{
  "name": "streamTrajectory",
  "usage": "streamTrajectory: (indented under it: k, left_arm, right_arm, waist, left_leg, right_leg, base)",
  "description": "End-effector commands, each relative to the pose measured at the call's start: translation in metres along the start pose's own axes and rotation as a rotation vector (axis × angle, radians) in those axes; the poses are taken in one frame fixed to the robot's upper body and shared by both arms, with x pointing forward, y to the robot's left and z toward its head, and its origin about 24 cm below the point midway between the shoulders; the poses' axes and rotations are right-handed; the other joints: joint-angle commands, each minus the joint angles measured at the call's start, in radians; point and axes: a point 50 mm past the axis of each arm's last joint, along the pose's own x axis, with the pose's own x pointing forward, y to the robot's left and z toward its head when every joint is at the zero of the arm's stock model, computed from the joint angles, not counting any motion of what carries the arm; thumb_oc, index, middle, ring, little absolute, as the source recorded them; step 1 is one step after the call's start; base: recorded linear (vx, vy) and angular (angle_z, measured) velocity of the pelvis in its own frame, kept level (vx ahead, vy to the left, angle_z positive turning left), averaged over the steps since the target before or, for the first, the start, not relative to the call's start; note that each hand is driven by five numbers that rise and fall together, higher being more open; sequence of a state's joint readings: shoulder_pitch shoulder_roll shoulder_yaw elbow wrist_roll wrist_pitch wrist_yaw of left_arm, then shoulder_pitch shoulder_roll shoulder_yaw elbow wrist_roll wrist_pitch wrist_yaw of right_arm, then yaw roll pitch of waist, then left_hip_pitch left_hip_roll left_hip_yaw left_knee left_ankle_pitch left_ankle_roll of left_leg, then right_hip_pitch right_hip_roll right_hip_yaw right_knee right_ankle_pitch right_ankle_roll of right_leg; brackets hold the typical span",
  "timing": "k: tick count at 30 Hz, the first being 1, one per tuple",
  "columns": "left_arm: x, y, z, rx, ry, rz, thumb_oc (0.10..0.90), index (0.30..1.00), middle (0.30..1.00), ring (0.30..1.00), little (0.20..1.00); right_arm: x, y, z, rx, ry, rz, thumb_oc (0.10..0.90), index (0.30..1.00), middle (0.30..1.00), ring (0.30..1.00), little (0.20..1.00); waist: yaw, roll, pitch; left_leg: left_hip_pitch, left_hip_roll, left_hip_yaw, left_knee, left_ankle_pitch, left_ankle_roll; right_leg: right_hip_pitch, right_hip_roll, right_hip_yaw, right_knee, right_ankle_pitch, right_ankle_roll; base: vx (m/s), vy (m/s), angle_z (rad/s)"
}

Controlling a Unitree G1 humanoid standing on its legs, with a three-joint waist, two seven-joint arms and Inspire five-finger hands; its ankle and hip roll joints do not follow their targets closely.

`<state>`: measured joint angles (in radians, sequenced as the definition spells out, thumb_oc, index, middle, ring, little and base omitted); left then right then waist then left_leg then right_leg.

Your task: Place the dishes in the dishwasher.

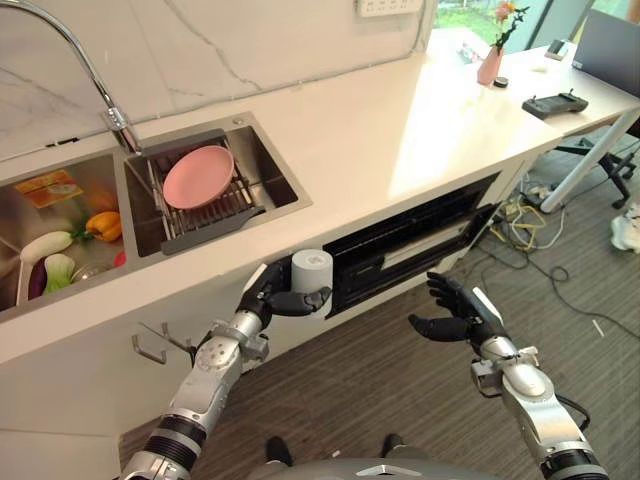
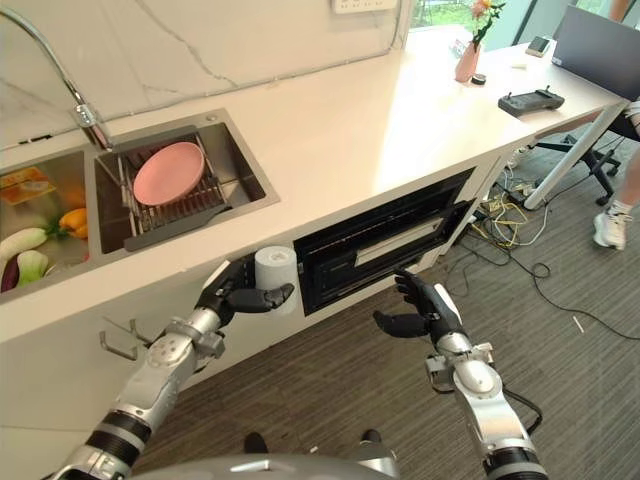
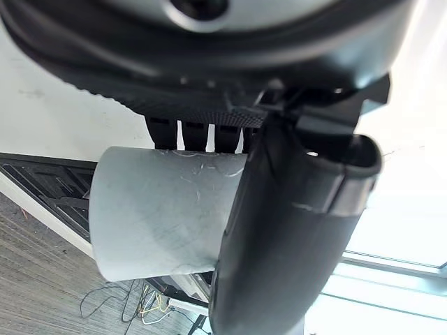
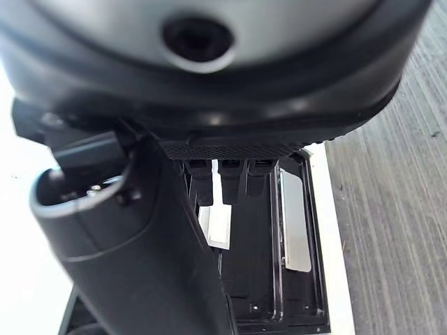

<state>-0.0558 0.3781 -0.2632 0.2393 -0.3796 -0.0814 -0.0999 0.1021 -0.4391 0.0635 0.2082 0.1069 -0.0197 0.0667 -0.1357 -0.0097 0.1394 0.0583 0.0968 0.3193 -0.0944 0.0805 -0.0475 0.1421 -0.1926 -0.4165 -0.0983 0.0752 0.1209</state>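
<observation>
Left hand [image 1: 268,296] grips the upright pale grey cylindrical cup [image 1: 311,275], just left of the black dishwasher opening [image 1: 415,243].
Right hand [image 1: 452,316], fingers relaxed and empty, hovers lower, right of the cup.

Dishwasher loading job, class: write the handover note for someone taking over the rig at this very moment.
Left hand: shut on the grey cup, held upright in front of the counter edge, just left of the dishwasher.
Right hand: open, holding nothing, in the air in front of the dishwasher.
Dishwasher: dark front opening under the counter.
Pink plate: lying on the rack in the right sink basin.
Done: cup picked up.
Left: put the cup in the dishwasher, then fetch the plate and load it.
</observation>
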Motion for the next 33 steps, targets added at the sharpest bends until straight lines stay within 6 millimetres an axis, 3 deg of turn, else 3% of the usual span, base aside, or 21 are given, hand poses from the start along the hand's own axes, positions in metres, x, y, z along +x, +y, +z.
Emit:
streamTrajectory:
  k: [1, 8, 17, 20, 28, 33]
  left_arm:
    - [0.011, 0.012, 0.058, 0.061, -0.275, 0.022, 0.400, 0.300, 0.300, 0.300, 0.300]
    - [0.010, 0.011, 0.056, 0.039, -0.271, 0.014, 0.400, 0.300, 0.300, 0.300, 0.300]
    - [0.006, 0.006, 0.049, 0.052, -0.241, -0.049, 0.400, 0.300, 0.300, 0.300, 0.300]
    - [0.003, 0.002, 0.041, 0.069, -0.201, -0.098, 0.400, 0.300, 0.300, 0.300, 0.300]
    - [-0.008, 0.001, 0.028, 0.086, -0.130, -0.163, 0.400, 0.300, 0.300, 0.300, 0.300]
    - [-0.012, 0.002, 0.024, 0.084, -0.108, -0.167, 0.400, 0.300, 0.300, 0.300, 0.300]
  right_arm:
    - [0.007, -0.035, 0.065, -0.218, -0.297, -0.133, 0.800, 0.900, 0.900, 0.900, 0.900]
    - [0.007, -0.050, 0.083, -0.471, -0.349, -0.250, 0.800, 0.900, 0.900, 0.900, 0.900]
    - [0.020, -0.055, 0.081, -0.904, -0.283, -0.145, 0.800, 0.900, 0.900, 0.900, 0.900]
    - [0.031, -0.070, 0.083, -1.058, -0.228, -0.128, 0.800, 0.900, 0.900, 0.900, 0.900]
    - [0.046, -0.093, 0.111, -1.247, -0.220, -0.185, 0.800, 0.900, 0.900, 0.900, 0.900]
    - [0.053, -0.091, 0.110, -1.267, -0.201, -0.162, 0.800, 0.900, 0.900, 0.900, 0.900]
  waist:
    - [0.038, 0.012, -0.072]
    - [0.049, 0.002, -0.068]
    - [0.088, -0.011, -0.075]
    - [0.115, -0.017, -0.078]
    - [0.157, -0.020, -0.078]
    - [0.167, -0.019, -0.079]
  left_leg:
    - [0.083, 0.039, 0.049, 0.007, -0.069, -0.068]
    - [0.089, 0.031, 0.045, 0.007, -0.088, -0.054]
    - [0.090, 0.035, 0.016, 0.007, -0.085, -0.056]
    - [0.086, 0.039, 0.004, 0.007, -0.081, -0.061]
    - [0.071, 0.049, -0.020, 0.007, -0.064, -0.074]
    - [0.068, 0.054, -0.028, 0.007, -0.061, -0.078]
  right_leg:
    - [-0.027, -0.059, -0.011, 0.047, -0.023, 0.065]
    - [-0.033, -0.068, -0.004, 0.046, -0.022, 0.074]
    - [-0.012, -0.062, -0.024, 0.045, -0.036, 0.070]
    - [0.003, -0.055, -0.043, 0.032, -0.040, 0.067]
    - [0.021, -0.038, -0.078, 0.021, -0.047, 0.060]
    - [0.027, -0.032, -0.087, 0.019, -0.053, 0.056]
  base:
    - [0.06, 0.009, -0.02]
    - [0.04, 0.008, -0.05]
    - [0.03, -0.034, 0.05]
    - [0.03, -0.059, 0.09]
    - [0.02, -0.042, 0.15]
    - [0.04, -0.033, 0.10]
